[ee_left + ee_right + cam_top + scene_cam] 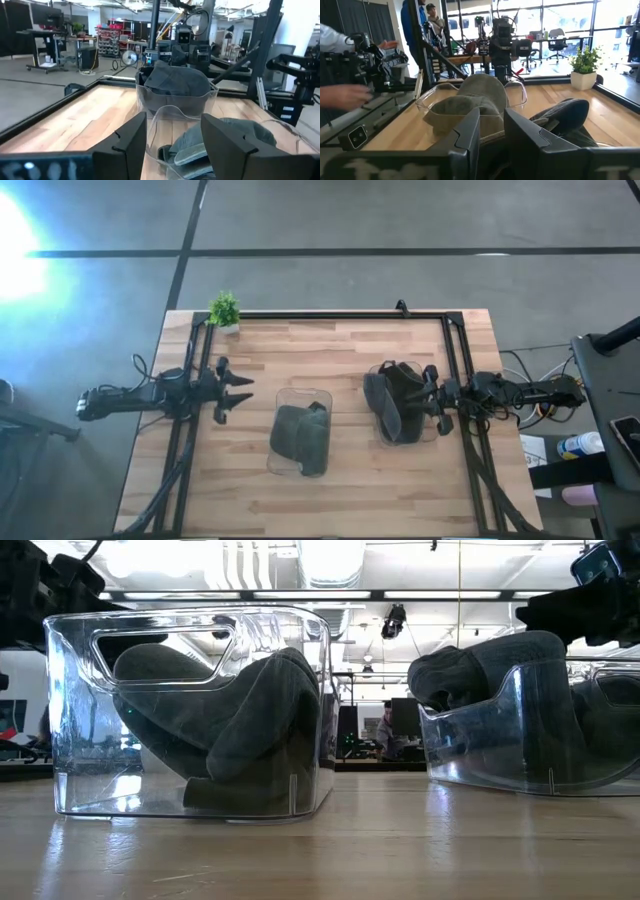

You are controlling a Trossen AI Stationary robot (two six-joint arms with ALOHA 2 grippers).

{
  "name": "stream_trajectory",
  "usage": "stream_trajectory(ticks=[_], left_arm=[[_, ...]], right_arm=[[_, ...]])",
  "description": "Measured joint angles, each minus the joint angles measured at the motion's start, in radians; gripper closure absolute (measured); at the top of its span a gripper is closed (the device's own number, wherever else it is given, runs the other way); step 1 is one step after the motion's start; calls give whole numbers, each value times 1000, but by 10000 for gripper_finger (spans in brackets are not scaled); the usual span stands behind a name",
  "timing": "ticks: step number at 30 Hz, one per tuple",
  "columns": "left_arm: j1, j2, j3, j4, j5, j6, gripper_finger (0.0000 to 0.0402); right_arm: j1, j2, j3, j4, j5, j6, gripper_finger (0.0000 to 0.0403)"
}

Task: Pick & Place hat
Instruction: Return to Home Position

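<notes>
Wood covers the whole table point(340, 500), and a thin black frame point(330, 314) runs along its back and down both sides. A small green plant point(224, 310) stands at the back left corner. The front part of the table is bare wood, and so is the back part behind the bins.

Two clear bins stand in the middle, near each other with a strip of wood between them. The left bin point(290, 395) holds one gray cap point(300, 438), folded and pushed down inside. The right bin point(410, 440) holds the black cap point(395, 400), which pokes up over its rim.

The left gripper point(238, 392) hangs to the left of the left bin, with bare wood between them. Its two fingers point(130, 145) are partly open. It holds nothing and touches nothing.

The right gripper point(432, 398) reaches over the right bin, above the black cap. Its fingers point(467, 135) have a small gap between them, and nothing sits in that gap. I cannot tell if it touches the bin's rim.

Past the table's edge, in the right wrist view, a person's hand point(342, 96) shows near some dark gear.
</notes>
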Motion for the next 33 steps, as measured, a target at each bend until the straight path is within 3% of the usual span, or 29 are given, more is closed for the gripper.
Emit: stream_trajectory(ticks=[12, 33], left_arm=[[0, 2, 4, 1, -3, -8, 220], [0, 2, 4, -1, -3, -7, 220]], right_arm=[[0, 0, 0, 0, 0, 0, 334], [0, 0, 0, 0, 0, 0, 322]])
